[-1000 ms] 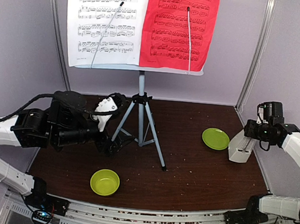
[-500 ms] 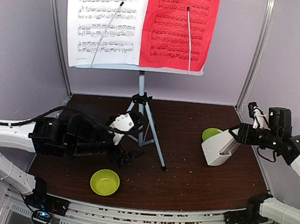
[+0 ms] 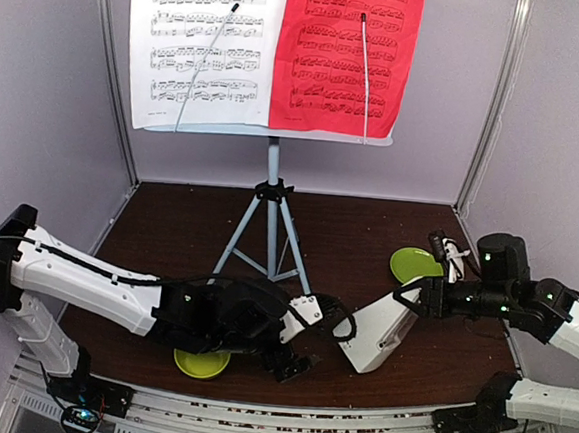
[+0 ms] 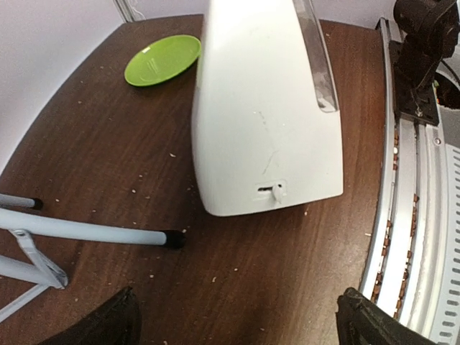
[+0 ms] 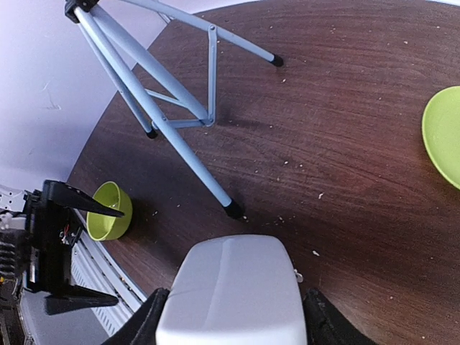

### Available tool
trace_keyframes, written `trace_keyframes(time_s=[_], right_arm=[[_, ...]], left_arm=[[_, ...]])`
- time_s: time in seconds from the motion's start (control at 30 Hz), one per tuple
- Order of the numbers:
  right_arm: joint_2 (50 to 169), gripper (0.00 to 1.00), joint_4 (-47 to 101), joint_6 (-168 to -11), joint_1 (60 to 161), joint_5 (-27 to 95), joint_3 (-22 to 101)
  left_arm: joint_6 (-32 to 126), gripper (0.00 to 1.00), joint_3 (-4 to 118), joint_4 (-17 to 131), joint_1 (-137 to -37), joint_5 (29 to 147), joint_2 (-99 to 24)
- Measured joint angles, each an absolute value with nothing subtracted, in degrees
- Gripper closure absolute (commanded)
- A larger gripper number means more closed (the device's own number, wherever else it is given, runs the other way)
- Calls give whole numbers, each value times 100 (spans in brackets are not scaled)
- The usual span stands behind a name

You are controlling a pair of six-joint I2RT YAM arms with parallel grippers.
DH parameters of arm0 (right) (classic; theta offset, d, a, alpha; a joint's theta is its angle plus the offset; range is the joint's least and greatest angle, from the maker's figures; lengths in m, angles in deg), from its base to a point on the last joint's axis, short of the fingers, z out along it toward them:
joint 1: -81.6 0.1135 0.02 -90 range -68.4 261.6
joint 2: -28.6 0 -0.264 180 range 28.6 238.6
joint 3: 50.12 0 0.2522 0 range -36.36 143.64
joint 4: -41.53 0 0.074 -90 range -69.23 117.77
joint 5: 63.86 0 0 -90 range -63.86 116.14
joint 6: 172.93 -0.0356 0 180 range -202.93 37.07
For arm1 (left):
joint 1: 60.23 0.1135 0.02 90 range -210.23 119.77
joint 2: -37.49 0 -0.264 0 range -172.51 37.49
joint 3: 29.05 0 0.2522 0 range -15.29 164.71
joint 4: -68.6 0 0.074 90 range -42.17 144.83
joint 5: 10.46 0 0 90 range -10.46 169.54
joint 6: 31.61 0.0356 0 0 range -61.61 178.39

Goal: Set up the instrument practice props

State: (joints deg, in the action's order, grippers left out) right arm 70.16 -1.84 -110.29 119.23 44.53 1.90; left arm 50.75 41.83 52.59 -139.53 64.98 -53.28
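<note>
The right claw [image 3: 412, 300] is grasping the cream metronome [image 3: 372, 335] by its upper end, fingers [image 5: 147, 316] pressing both flanks, and is holding it tilted low over the front of the surface [image 3: 388, 234]; whether its base is touching, I cannot tell. The left claw [image 4: 241, 325] is gaping wide and empty, facing that base, probably to steady it. The music stand [image 3: 270, 200] is standing behind, carrying the white page [image 3: 202, 49] and red page [image 3: 347, 56]. One tripod foot [image 4: 172, 238] and the front rail [image 4: 402, 237] are crowding the metronome; freer room is lying toward the lime-green plate [image 3: 414, 266].
</note>
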Motion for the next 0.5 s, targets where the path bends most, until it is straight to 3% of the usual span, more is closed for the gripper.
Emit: trace_keyframes(time_s=[0.5], right_arm=[[7577,100,389,-11293,13036,4086,197]], left_arm=[[4701,11,4387,5828,-14008,6860,-6154]])
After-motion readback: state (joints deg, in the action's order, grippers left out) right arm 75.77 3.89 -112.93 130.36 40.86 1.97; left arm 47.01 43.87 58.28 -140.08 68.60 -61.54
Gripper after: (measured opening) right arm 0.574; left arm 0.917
